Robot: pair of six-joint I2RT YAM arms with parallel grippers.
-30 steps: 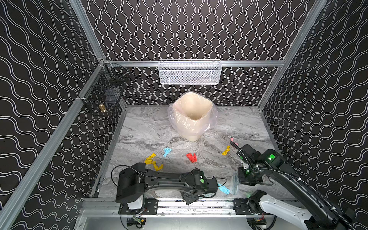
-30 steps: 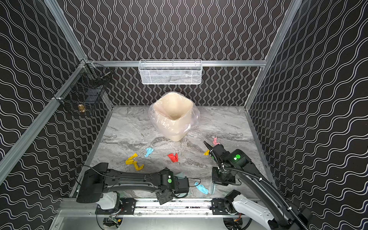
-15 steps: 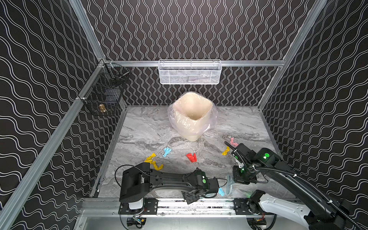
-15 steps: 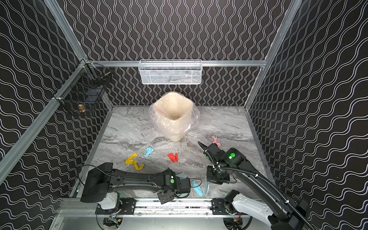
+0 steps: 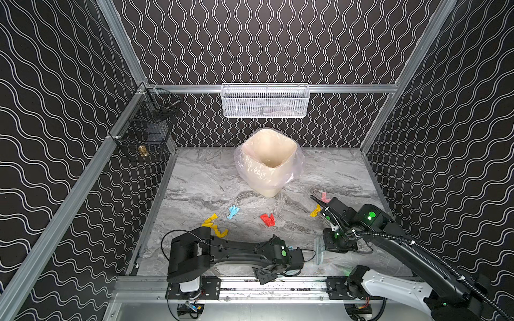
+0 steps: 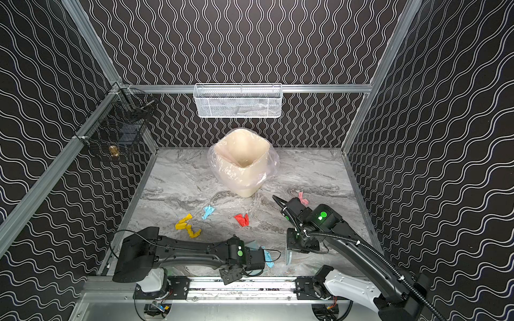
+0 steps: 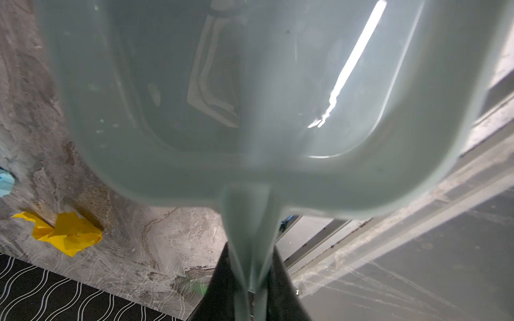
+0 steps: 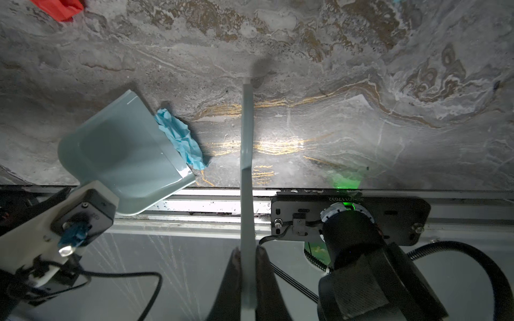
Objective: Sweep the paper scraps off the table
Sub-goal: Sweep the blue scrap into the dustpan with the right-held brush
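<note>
On the marble surface, my left gripper clamps the dustpan, my right gripper the brush; a blue scrap touches its lip.

The dustpan fills the left wrist view, blurred and cropped; a blue scrap is cut off at the frame. In both top views the left arm hides most of the dustpan.

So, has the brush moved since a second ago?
Yes. The brush has slid left in both top views, nearer the unmoved red scrap and the dustpan.
</note>
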